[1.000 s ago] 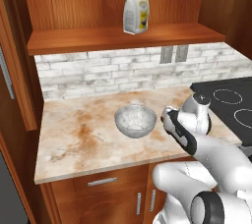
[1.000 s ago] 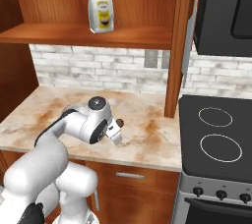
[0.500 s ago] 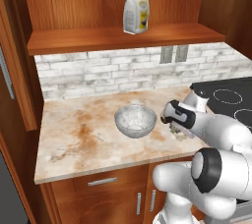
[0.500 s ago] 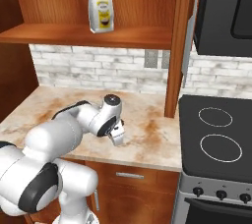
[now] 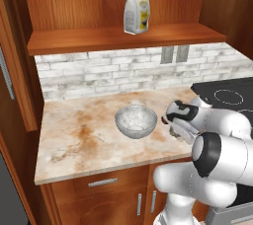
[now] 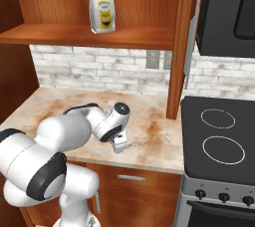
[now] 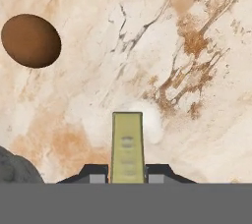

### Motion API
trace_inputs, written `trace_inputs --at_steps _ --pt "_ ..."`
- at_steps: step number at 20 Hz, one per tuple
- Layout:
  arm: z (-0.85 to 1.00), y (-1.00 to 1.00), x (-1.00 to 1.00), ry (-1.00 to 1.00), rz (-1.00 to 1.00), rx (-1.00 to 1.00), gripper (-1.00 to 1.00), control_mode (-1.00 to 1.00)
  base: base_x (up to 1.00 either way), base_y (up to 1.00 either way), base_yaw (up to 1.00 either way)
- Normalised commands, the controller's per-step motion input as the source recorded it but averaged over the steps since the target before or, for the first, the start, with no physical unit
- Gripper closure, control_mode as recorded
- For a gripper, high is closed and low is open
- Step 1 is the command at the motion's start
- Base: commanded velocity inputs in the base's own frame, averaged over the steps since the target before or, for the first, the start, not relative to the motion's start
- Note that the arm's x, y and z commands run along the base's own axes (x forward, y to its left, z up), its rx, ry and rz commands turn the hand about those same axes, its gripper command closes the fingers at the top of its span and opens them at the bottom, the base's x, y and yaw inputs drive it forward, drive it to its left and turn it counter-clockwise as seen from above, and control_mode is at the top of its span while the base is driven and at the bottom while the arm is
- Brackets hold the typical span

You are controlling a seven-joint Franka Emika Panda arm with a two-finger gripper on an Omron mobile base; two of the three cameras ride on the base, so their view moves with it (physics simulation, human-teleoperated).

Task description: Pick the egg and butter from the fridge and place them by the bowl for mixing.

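My gripper (image 7: 127, 175) is shut on the butter (image 7: 127, 145), a thin pale-yellow stick that juts out between the fingertips just over the marbled counter (image 7: 197, 95). The brown egg (image 7: 30, 40) lies on the counter, apart from the butter, at the upper left of the hand view. In the left base view the gripper (image 5: 174, 130) is low over the counter, right of the clear bowl (image 5: 136, 121). From the right base view the gripper (image 6: 118, 145) points down near the counter's front edge, and the arm hides the bowl. The fridge is out of view.
A white and yellow paper bag (image 5: 137, 11) stands on the wooden shelf (image 5: 123, 39) above the counter. The black stovetop (image 6: 219, 141) borders the counter on the right. A wooden post (image 6: 177, 47) rises at the counter's right end.
The hand has sunk toward the counter with the butter still in it, and the arm's elbow has swung round. The bowl has not moved.
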Motion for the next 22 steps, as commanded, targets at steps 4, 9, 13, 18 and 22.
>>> trace_inputs --at_steps 4,9,13,18,22 --pt "-0.20 0.09 0.14 -0.02 -0.11 0.12 1.00 -1.00 0.00 0.00 0.00" --pt "-0.07 0.11 0.16 -0.06 -0.07 0.09 1.00 -1.00 0.00 0.00 0.00" --pt "-0.08 0.13 0.16 -0.05 -0.06 0.02 1.00 -1.00 0.00 0.00 0.00" --pt "-0.10 0.18 0.13 -0.10 -0.07 0.00 1.00 -1.00 0.00 0.00 0.00" --pt "-0.14 0.14 0.14 -0.07 -0.06 0.00 1.00 -1.00 0.00 0.00 0.00"
